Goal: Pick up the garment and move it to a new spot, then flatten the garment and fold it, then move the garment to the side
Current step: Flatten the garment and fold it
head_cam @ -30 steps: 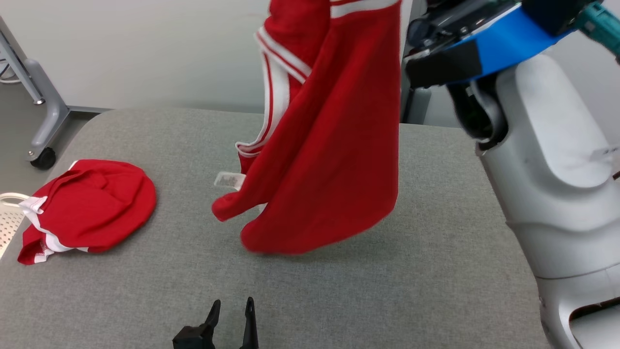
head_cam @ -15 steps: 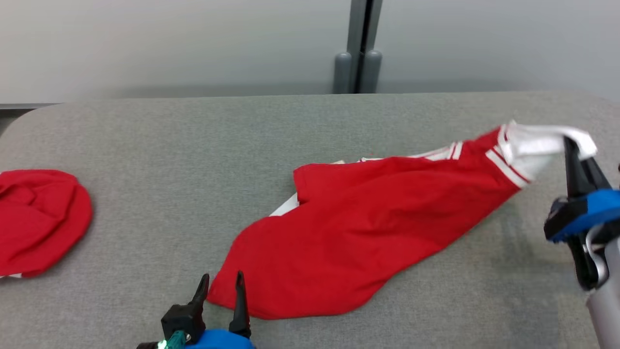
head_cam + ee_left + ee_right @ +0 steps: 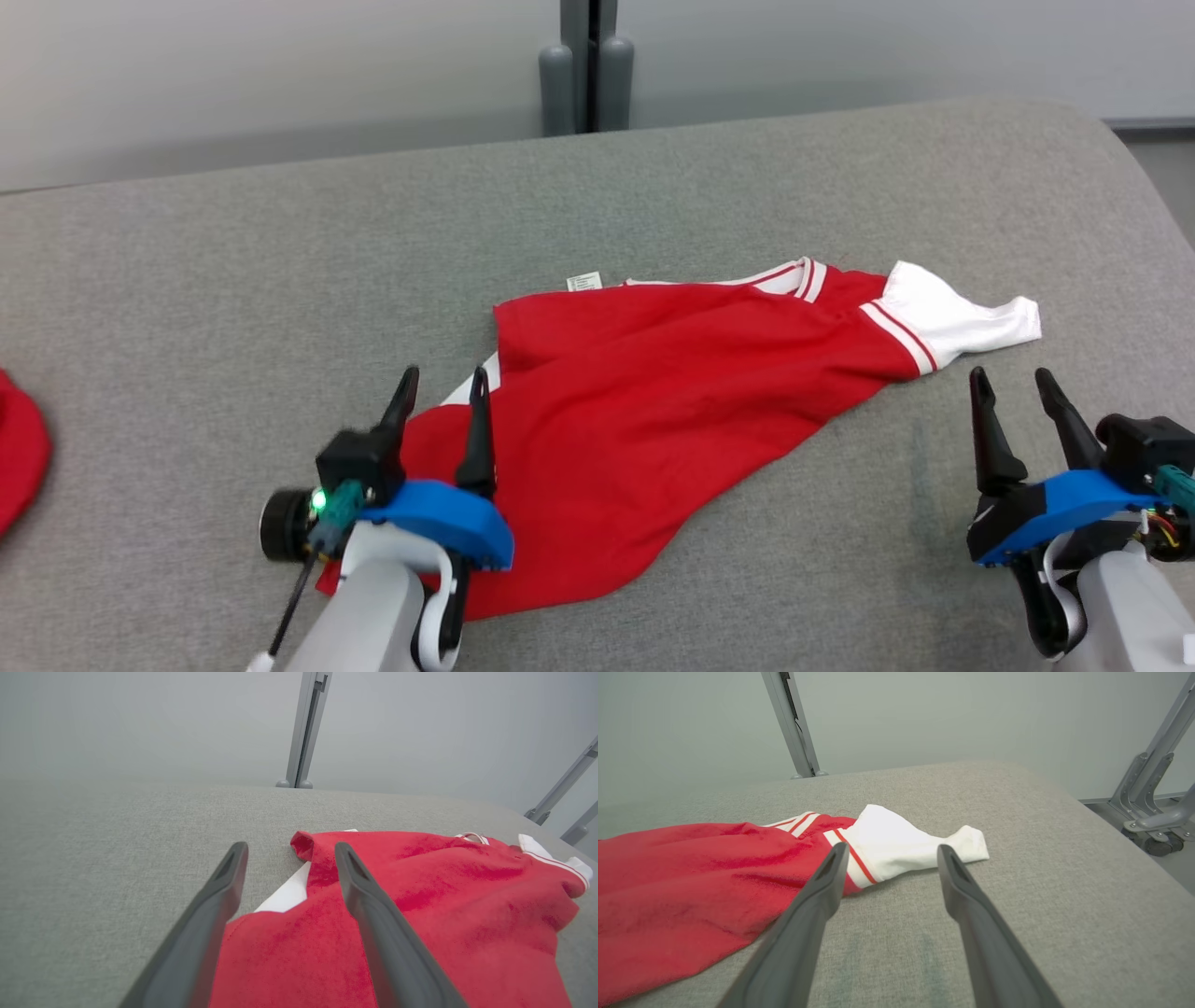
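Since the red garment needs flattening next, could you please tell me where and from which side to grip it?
Probably the folded-over red edge at the left end of the red garment, approached from the near side with the open left hand. It borders bare table, leaving it free.

No legible text anywhere; small white tag (image 3: 584, 281) at garment (image 3: 653, 392) edge, print too small.

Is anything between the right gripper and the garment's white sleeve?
Nothing visible. The right gripper stands open just short of the garment, with bare grey table between its fingertips and the white sleeve.
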{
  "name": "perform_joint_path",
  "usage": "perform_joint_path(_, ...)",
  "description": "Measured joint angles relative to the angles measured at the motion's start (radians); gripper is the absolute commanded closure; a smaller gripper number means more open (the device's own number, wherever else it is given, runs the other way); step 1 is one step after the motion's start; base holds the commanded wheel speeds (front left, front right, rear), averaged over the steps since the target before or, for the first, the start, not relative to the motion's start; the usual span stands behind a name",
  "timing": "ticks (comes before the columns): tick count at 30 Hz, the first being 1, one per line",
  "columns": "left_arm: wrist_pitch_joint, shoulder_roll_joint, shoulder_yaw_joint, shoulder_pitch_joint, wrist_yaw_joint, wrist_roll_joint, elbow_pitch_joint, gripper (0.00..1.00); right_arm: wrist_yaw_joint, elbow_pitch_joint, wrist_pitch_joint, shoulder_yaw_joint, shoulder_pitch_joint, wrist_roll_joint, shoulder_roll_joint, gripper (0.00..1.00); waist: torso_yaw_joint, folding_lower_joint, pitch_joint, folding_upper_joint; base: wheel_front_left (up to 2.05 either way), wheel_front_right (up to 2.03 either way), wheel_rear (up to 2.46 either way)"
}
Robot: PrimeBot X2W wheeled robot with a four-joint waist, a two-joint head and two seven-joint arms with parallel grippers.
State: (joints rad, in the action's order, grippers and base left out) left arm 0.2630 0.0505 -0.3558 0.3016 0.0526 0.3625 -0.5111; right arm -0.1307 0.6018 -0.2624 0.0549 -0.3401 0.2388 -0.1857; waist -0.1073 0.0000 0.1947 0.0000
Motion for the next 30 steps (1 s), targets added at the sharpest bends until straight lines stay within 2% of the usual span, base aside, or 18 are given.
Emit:
perform_joint_path(8, 0.0, 0.0, -0.057, 0.274, -0.051, 0.106, -0.273, 0.0, 0.0, -0.032, 0.0, -0.085, -0.031, 0.028, 0.02, 0.0, -0.066, 0.0002, 0.081, 0.0001, 0.0, 0.0, 0.0)
perform_joint_path(15, -0.001, 0.0, -0.138, 0.367, -0.053, 0.233, -0.445, 0.0, 0.0, -0.037, 0.0, -0.113, -0.045, 0.045, 0.021, 0.0, -0.095, 0.0002, 0.115, 0.0002, 0.0, 0.0, 0.0)
perform_joint_path(17, -0.001, 0.0, -0.168, 0.382, -0.052, 0.255, -0.463, 0.2, 0.0, -0.038, 0.0, -0.113, -0.045, 0.046, 0.019, 0.0, -0.095, 0.0001, 0.119, 0.0001, 0.0, 0.0, 0.0)
perform_joint_path(18, -0.001, 0.0, -0.179, 0.39, -0.049, 0.265, -0.468, 0.34, 0.0, -0.038, 0.0, -0.113, -0.045, 0.048, 0.018, 0.0, -0.094, 0.0001, 0.12, 0.0001, 0.0, 0.0, 0.0)
perform_joint_path(19, -0.001, -0.001, -0.19, 0.398, -0.048, 0.269, -0.47, 0.61, 0.0, -0.039, 0.0, -0.112, -0.045, 0.047, 0.017, 0.0, -0.093, 0.0001, 0.122, 0.0001, 0.0, 0.0, 0.0)
perform_joint_path(20, 0.0, 0.0, -0.2, 0.404, -0.047, 0.273, -0.467, 1.0, 0.0, -0.039, 0.0, -0.112, -0.045, 0.047, 0.017, 0.0, -0.091, 0.0001, 0.123, 0.0001, 0.0, 0.0, 0.0)
perform_joint_path(24, 0.0, 0.0, -0.222, 0.422, -0.036, 0.256, -0.447, 1.0, 0.0, -0.039, 0.0, -0.114, -0.046, 0.047, 0.02, 0.0, -0.081, 0.0001, 0.126, 0.0001, 0.0, 0.0, 0.0)
perform_joint_path(27, 0.0, 0.006, -0.212, 0.455, -0.022, 0.182, -0.386, 1.0, 0.0, -0.041, 0.0, -0.117, -0.047, 0.047, 0.022, 0.0, -0.073, 0.0001, 0.128, 0.0001, 0.0, 0.0, 0.0)
perform_joint_path(30, 0.0, 0.036, -0.185, 0.493, -0.017, 0.091, -0.288, 1.0, 0.0, -0.04, 0.0, -0.118, -0.049, 0.048, 0.023, 0.0, -0.073, 0.0002, 0.125, 0.0002, 0.0, 0.0, 0.0)
